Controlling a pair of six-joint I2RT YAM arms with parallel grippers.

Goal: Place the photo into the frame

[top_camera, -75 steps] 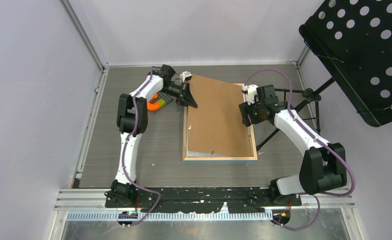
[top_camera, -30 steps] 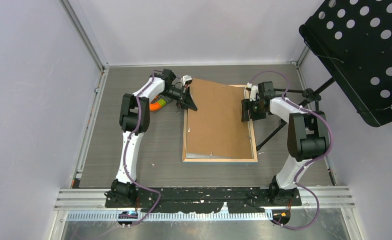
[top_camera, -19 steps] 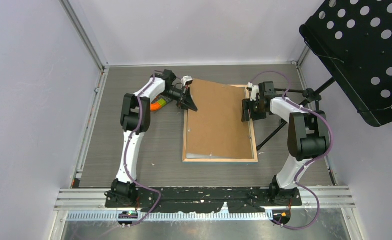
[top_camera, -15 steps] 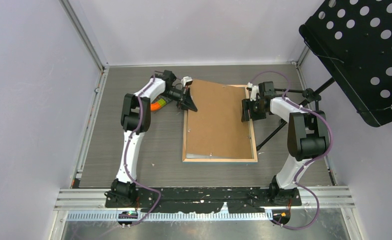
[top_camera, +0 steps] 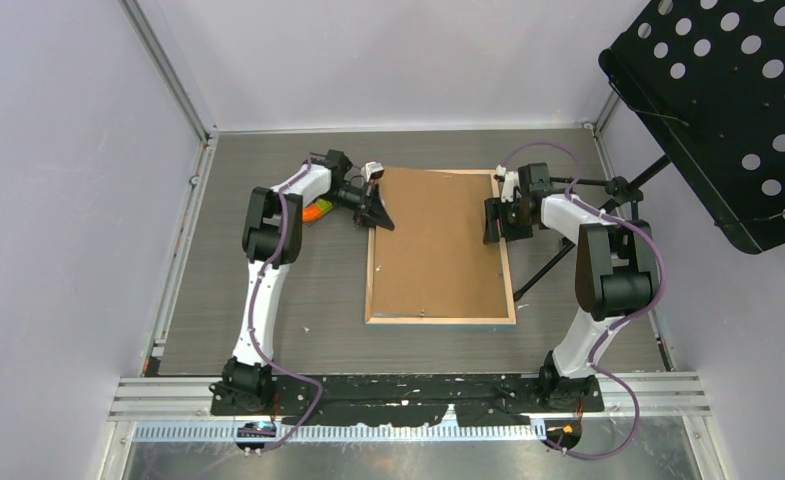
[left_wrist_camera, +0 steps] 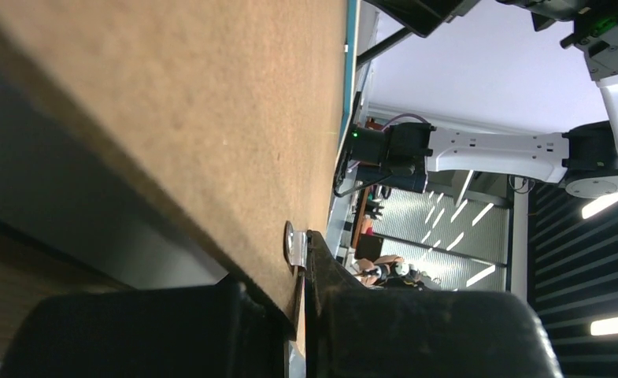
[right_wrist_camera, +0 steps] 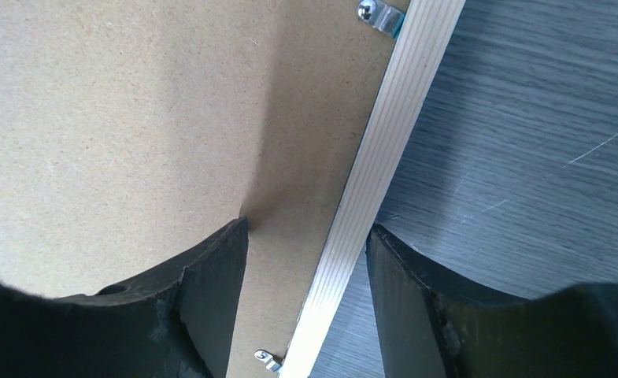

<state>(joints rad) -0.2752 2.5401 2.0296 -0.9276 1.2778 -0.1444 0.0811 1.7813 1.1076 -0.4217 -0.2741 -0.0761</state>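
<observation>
Pinching the thin edge of the backing board (left_wrist_camera: pixel 172 94) between the fingers (left_wrist_camera: pixel 400 323) of the left gripper (left_wrist_camera: pixel 290 287), clamped down to board thickness, right beside a small metal tab (left_wrist_camera: pixel 294 244). Straddling the right rail of the frame (right_wrist_camera: pixel 372 181) with the right gripper (right_wrist_camera: pixel 305 236): parted wide, one finger (right_wrist_camera: pixel 203 291) over the board, the other on the table (right_wrist_camera: pixel 526 157) side of the rail, closed on nothing. Cannot tell whether touching down.

Outward: frame lying flat and back-up mid-table, light wood side showing, between the two grippers. Filled almost edge to edge by the brown board. A thin pale strip left at the near rail, pane or print impossible to tell. No sight of the photo in any view, with the opening covered.

Versus half a second ago: board straighter. Far-left corner formerly skewed and poking past the far rail, now less skewed but still lying over that rail. Left gripper a touch nearer with it. Same spot and same gap for the right gripper.

Only from above: whole layout, orange object (top_camera: pixel 315 210) beside the left arm (top_camera: pixel 268 230), black perforated stand (top_camera: pixel 728 110) at far right.

Only from the left wrist: the pinch itself, a teal edge running along the board, the right arm (left_wrist_camera: pixel 486 153) across the way.

Only from the right wrist: ribbed rail, second metal tab (right_wrist_camera: pixel 376 14) at its inner edge, clearance beside the finger on the board.
</observation>
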